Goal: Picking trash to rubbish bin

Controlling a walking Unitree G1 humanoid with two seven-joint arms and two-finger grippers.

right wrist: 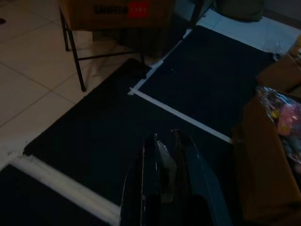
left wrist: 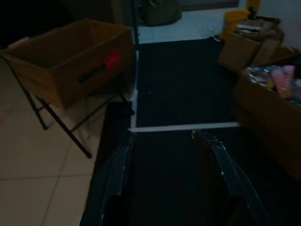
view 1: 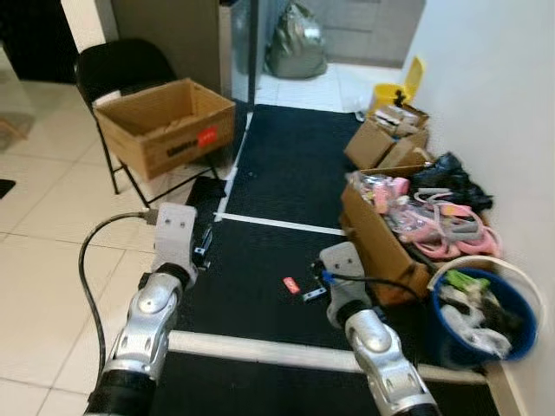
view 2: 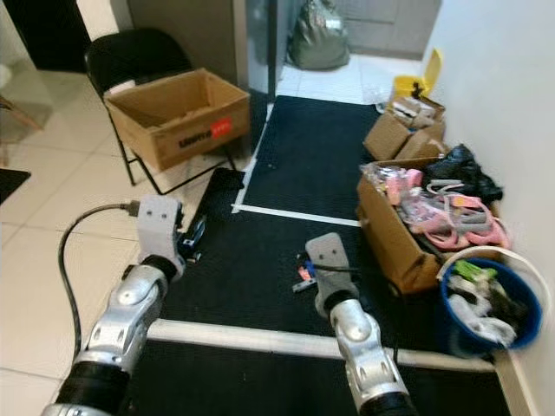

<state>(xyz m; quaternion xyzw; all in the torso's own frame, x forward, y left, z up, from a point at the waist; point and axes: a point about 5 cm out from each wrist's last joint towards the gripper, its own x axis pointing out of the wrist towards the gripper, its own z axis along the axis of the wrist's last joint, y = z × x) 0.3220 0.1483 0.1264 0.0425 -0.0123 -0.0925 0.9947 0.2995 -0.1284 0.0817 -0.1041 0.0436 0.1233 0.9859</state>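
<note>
Black mat (view 1: 286, 165) with white tape lines covers the floor ahead, pale tiles (view 1: 43, 199) to the robot's left, white wall (view 1: 486, 78) on its right. Cardboard box (view 1: 165, 124) with a red label sits on a black folding chair (view 1: 117, 65) at the mat's left edge; its inside looks mostly bare. Along the wall: a blue bucket (view 1: 479, 312) stuffed with white and green rubbish, just beside it a long cardboard box (view 1: 381, 238) full of pink and grey items, further off smaller open boxes (view 1: 386, 134), a black bag (view 1: 451, 178), a yellow container (view 1: 395, 91). Grey sack (view 1: 297, 43) stands at the far end on tile. Small red scrap (view 1: 291, 284) lies on the mat near the right gripper (right wrist: 164, 155), whose fingers are pressed together on a pale scrap of trash (right wrist: 164, 162). Left gripper (left wrist: 169, 146) hangs over the mat near the chair, fingers spread apart, nothing between them.
</note>
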